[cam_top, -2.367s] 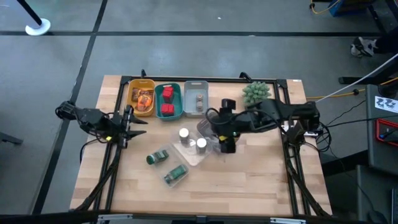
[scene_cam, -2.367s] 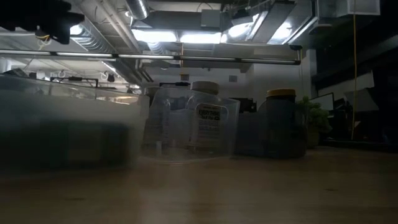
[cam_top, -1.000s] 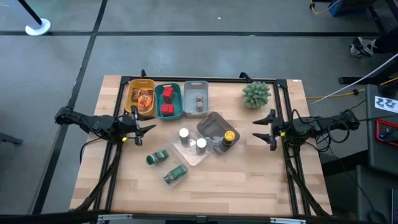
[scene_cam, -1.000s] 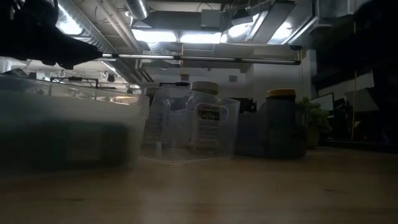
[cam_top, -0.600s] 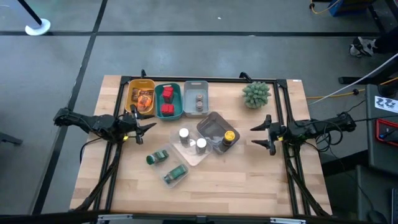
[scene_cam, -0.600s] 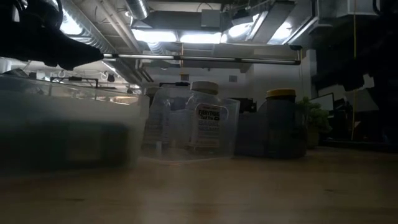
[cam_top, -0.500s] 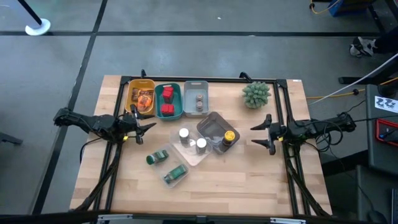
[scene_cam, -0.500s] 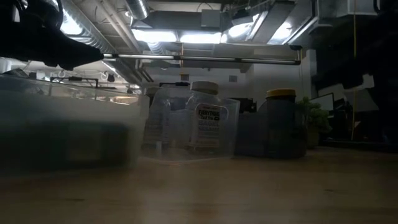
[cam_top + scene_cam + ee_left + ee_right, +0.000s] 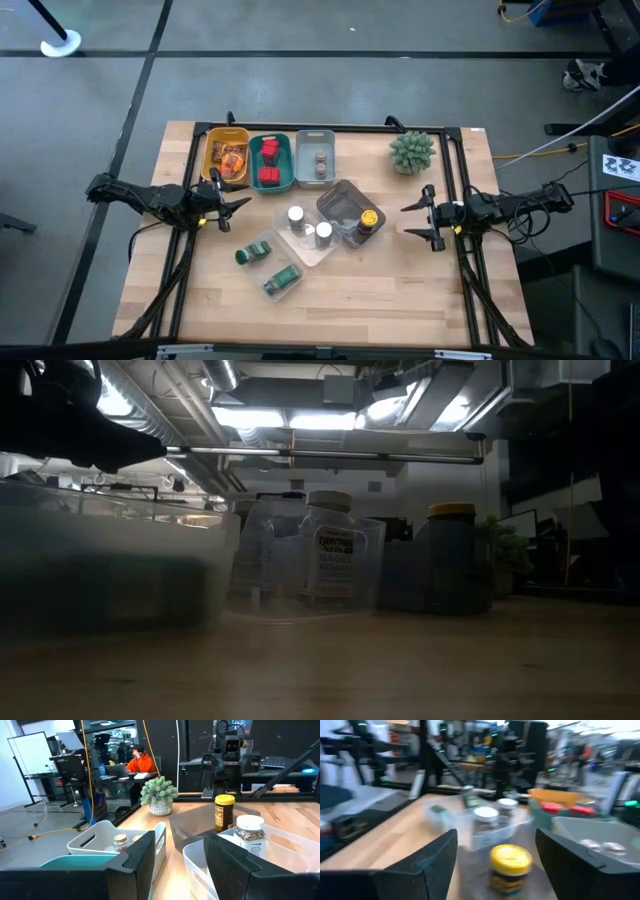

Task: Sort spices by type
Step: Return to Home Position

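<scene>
The spices lie mid-table. Orange packets fill the yellow bin (image 9: 213, 140), red cubes the teal bin (image 9: 254, 162), tiny brown jars the grey bin (image 9: 303, 160). A yellow-lidded jar (image 9: 369, 220) stands upright in a dark grey tray (image 9: 338, 197). Two white-capped bottles (image 9: 297, 215) stand in a clear tray (image 9: 312, 252). Two green-labelled jars (image 9: 254, 251) lie on their sides in another clear tray. My left gripper (image 9: 228, 207) hovers open at the left, pointing level toward the bins. My right gripper (image 9: 415, 222) hovers open at the right, pointing level toward the yellow-lidded jar (image 9: 509, 862).
A spiky green plant (image 9: 412, 151) in a pot stands at the far right corner. The near half of the table (image 9: 380, 300) is bare wood. Black frame rails run along the table's left, right and far edges. A person sits in the room beyond the table (image 9: 140, 762).
My right gripper has sunk, moved from mid-table out to the table's right side and rolled about its own pointing line; its fingers keep the same gap. The spices and trays stay where they were.
</scene>
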Controlling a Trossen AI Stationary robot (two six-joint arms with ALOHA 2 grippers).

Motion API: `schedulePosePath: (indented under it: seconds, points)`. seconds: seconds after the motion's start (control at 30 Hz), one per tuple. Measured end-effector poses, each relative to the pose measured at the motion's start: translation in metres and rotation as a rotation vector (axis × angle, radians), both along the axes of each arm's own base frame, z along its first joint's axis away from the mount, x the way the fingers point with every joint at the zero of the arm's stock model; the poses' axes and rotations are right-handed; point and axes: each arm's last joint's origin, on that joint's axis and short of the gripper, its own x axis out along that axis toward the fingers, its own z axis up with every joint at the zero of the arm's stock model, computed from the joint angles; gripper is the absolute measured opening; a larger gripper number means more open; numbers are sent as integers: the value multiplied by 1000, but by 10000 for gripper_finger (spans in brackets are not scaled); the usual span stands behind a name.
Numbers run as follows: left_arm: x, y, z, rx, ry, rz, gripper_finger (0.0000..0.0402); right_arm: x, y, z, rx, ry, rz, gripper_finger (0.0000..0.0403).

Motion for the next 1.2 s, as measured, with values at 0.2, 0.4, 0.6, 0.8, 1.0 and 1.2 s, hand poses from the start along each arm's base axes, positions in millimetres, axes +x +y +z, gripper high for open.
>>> schedulePosePath:
  seconds: [0.2, 0.4, 0.6, 0.8, 1.0, 1.2]
  points:
    - [0, 0, 0, 0, 0, 0, 155, 2, -16, 1, -30, -10, -198, 269]
    - [0, 0, 0, 0, 0, 0, 155, 2, -32, -2, -9, 15, -283, 269]
    - [0, 0, 0, 0, 0, 0, 155, 2, -39, -6, 37, 54, -296, 269]
    - [0, 0, 0, -1, -1, 0, 155, 3, -41, -7, 52, 65, -316, 269]
    - [0, 0, 0, -1, -1, 0, 155, 3, -41, -7, 52, 66, -315, 269]
    - [0, 0, 0, -1, -1, 0, 155, 3, -41, -7, 52, 66, -315, 269]
